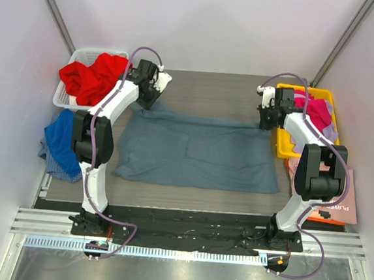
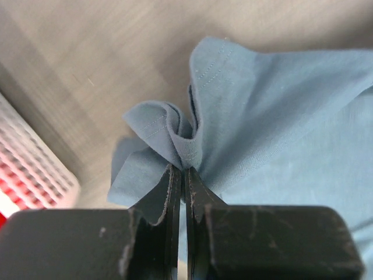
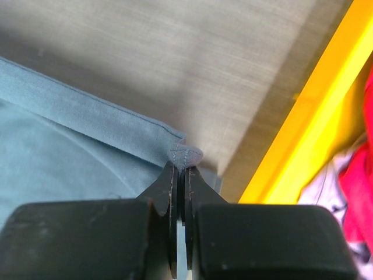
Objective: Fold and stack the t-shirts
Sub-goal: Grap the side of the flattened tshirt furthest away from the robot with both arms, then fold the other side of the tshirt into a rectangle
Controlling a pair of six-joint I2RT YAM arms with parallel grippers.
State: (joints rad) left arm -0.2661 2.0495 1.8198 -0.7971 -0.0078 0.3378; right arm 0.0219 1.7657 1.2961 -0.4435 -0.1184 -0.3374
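The large slate blue-grey t-shirt (image 1: 196, 150) lies spread across the middle of the table. My left gripper (image 1: 146, 100) is shut on its far left corner, bunched at the fingertips (image 2: 184, 169) in the left wrist view, where the shirt (image 2: 280, 105) fans out. My right gripper (image 1: 266, 121) is shut on its far right hemmed corner (image 3: 185, 156), next to the yellow bin. A red t-shirt (image 1: 94, 76) fills the white basket. A royal blue t-shirt (image 1: 62, 143) hangs at the left table edge. A magenta t-shirt (image 1: 317, 111) lies in the yellow bin.
The white basket (image 1: 83, 55) stands at the back left, its wall (image 2: 29, 169) close to my left gripper. The yellow bin (image 1: 285, 145) stands at the right, its rim (image 3: 309, 128) just beside my right gripper. A pink t-shirt lies front right.
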